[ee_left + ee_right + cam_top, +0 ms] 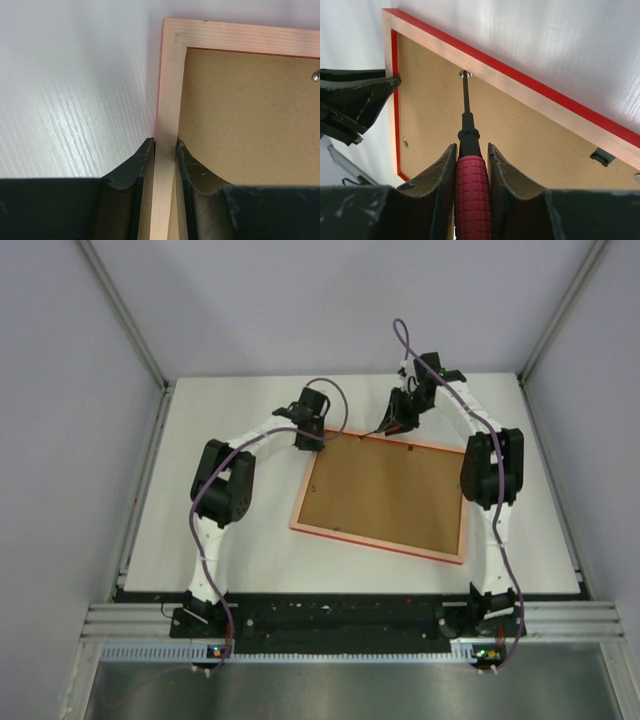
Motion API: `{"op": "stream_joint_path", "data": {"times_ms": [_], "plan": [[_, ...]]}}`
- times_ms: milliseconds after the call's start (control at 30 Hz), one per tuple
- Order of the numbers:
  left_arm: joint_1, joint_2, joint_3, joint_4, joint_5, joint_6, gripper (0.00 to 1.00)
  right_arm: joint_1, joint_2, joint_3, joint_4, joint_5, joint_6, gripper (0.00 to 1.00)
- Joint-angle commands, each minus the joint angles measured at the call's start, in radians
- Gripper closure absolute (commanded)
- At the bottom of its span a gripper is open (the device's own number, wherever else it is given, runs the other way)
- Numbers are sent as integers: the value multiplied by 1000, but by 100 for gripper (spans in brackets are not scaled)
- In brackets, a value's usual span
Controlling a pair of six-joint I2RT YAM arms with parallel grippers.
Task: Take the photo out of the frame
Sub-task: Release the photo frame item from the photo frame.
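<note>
Clamping the frame is the left gripper, the right gripper grasping a screwdriver

The frame lies flat and face down, its brown back up inside a pale wooden rim edged in red. Its left rail, near the far corner, is pinched by the left gripper. Its far rail lies just ahead of the right gripper.
</note>
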Motion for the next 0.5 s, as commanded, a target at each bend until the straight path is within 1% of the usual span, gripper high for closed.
{"op": "stream_joint_path", "data": {"times_ms": [0, 100, 233, 467], "plan": [[2, -29, 2, -70, -67, 0, 100, -25, 0, -84, -62, 19, -6, 100], [2, -25, 16, -79, -79, -3, 100, -30, -8, -92, -73, 23, -7, 100], [2, -31, 16, -82, -92, -4, 100, -63, -14, -95, -73, 80, 8, 100], [3, -29, 10, -82, -96, -3, 100, -96, 0, -116, -76, 61, 3, 100]]}}
